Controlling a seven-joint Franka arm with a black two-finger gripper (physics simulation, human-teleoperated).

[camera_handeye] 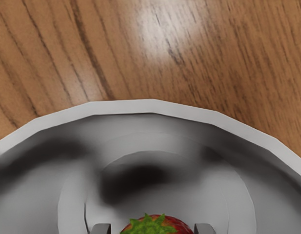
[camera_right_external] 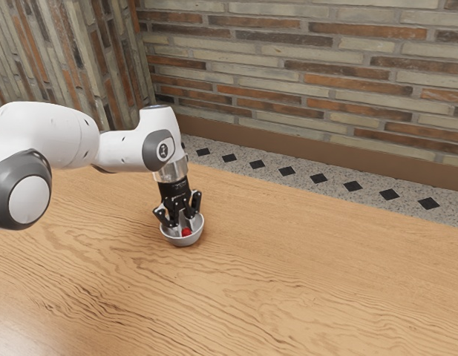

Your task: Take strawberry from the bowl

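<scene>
**Strawberry [camera_handeye: 157,227] in bowl [camera_handeye: 152,106], lift to come**

It lies low inside, between the parted fingers of the open pincer [camera_right_external: 185,225], a gap visible on one side. The reach looks nearly done; gripping, lifting and carrying it out over the worktop [camera_right_external: 303,282] remain.

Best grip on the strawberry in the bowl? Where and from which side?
From above, I'd pinch the strawberry by its rounded red sides, below the upward-facing green leaves; the bowl has a raised wall, likely blocking a low side approach.
</scene>
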